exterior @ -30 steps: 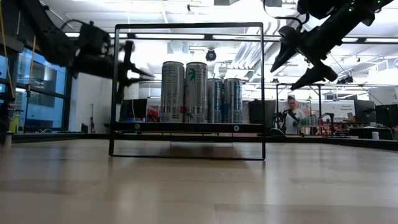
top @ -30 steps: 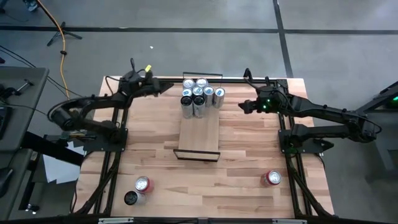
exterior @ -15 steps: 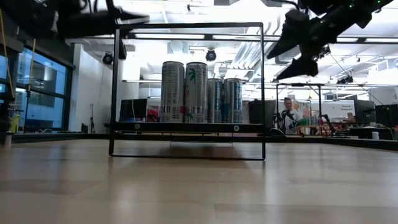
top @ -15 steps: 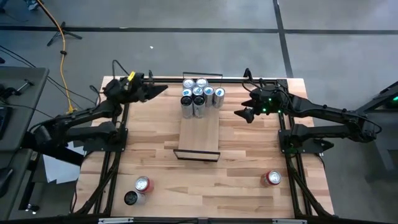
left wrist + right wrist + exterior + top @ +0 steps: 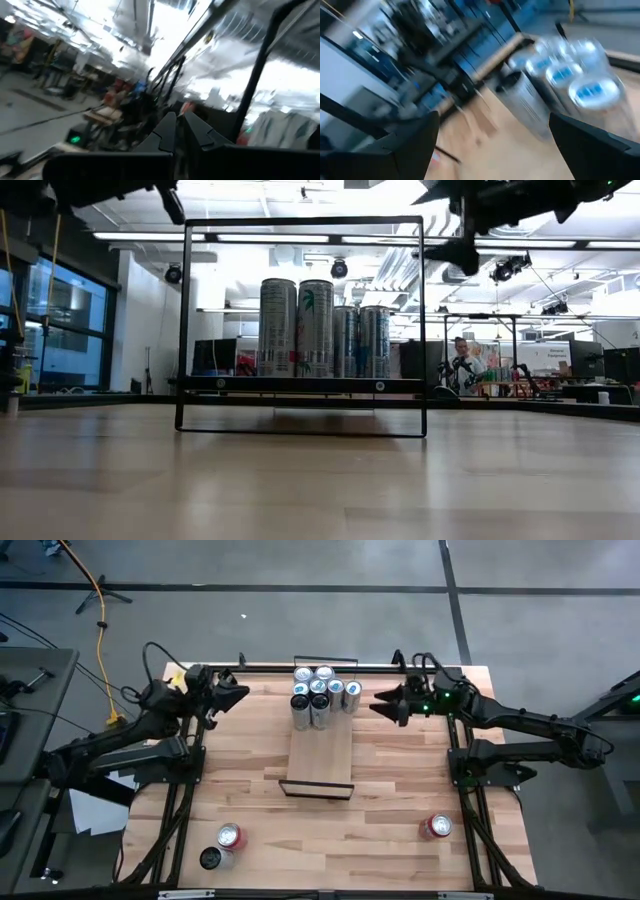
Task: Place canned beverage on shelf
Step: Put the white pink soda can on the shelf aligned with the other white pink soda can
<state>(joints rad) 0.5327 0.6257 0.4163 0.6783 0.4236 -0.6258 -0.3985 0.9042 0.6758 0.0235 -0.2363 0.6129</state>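
The shelf (image 5: 320, 755) is a narrow light-wood plank lying mid-table, with a thin black frame (image 5: 316, 789) at its near end. Several tall silver cans (image 5: 320, 695) stand upright on its far end and also show in the low view (image 5: 318, 327). My left gripper (image 5: 238, 692) hovers high to the left of these cans, shut and empty, its fingers close together in the left wrist view (image 5: 179, 117). My right gripper (image 5: 380, 703) hovers high to their right, open and empty, its fingers wide apart in the right wrist view (image 5: 495, 117), which shows the cans (image 5: 570, 75) ahead.
Three loose cans stand near the table's front edge: a red-topped one (image 5: 229, 836) and a dark one (image 5: 210, 858) at the near left, and a red one (image 5: 436, 827) at the near right. Bare tabletop lies on both sides of the shelf. A person (image 5: 463, 365) stands far behind.
My left gripper has drawn back from the cans on the shelf toward the table's left edge and risen out of the top of the low view. My right gripper has also risen and stays to the right of the cans. The cans and the shelf have not moved.
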